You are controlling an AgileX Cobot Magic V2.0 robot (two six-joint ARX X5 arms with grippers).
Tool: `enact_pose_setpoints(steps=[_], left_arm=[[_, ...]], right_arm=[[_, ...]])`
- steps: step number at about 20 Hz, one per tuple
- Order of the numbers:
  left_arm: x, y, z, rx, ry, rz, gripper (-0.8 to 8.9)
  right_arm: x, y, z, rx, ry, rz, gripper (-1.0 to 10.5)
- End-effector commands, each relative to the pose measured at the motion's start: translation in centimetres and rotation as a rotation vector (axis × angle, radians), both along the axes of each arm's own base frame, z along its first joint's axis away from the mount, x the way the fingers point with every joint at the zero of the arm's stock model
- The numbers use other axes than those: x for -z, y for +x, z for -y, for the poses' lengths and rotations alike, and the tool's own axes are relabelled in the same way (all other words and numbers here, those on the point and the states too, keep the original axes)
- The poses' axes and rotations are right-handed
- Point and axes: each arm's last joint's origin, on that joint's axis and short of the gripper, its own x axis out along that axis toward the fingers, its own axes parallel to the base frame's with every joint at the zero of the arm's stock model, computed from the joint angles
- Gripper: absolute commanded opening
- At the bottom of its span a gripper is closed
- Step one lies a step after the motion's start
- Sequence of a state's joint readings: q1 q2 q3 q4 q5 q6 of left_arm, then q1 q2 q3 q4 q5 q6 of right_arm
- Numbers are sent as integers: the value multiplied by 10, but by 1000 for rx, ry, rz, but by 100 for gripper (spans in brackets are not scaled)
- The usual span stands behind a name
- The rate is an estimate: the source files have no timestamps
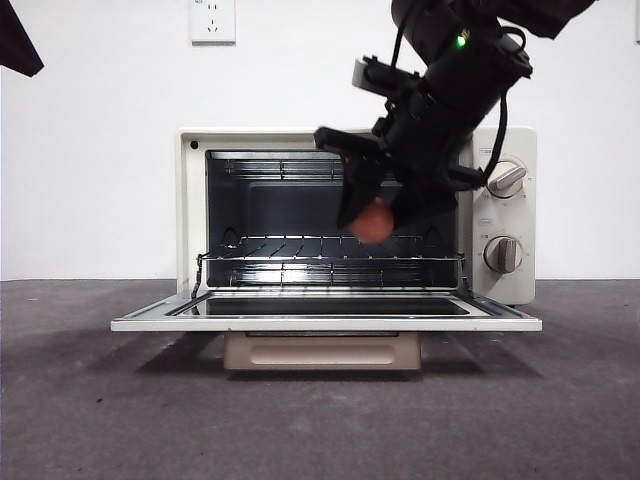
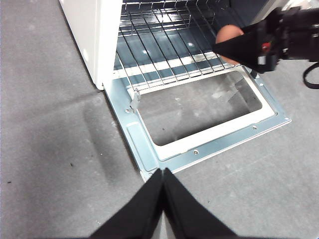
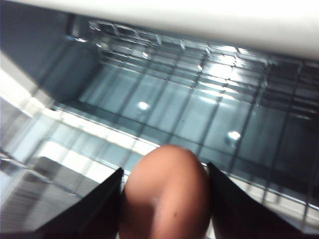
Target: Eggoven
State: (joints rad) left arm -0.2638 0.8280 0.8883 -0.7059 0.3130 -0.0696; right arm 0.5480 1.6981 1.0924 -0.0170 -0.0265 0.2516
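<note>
Right gripper (image 3: 164,199) around one egg (image 3: 165,196), one oven (image 1: 195,200)

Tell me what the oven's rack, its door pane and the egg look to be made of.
Rack: thin bare metal wire, by its bright glints. Door pane: clear glass, probably, since the grey table shows through it inside a shiny metal frame. Egg, held in the right gripper: smooth, matte reddish-brown shell; real or imitation is unclear.

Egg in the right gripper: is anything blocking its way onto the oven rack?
Nothing visible does. The boxy cream toaster oven has its glass door folded down flat, and the wire rack shows bare. The right gripper holds the small reddish-brown egg at the opening, above the rack. The left gripper waits clear of the door.
</note>
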Motion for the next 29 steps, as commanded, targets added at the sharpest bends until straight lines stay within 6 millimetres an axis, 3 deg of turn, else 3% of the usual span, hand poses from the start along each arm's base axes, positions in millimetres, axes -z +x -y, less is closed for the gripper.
enact_pose_setpoints(steps=[1,11,16,29], left_arm=[[-2,0,0,3,-4,14,6],[-1,-1,0,7,5,-2,6],[-1,-1,0,8,6,-3,6],[-1,-1,0,7,6,0,6]], right_arm=[[3,5,-4,7,6,0,3],[11,7,-2,28,-25,-21,4],[14,6,-6,24,-29,-29,234],[9,4,-6,47,-25,-25,344]])
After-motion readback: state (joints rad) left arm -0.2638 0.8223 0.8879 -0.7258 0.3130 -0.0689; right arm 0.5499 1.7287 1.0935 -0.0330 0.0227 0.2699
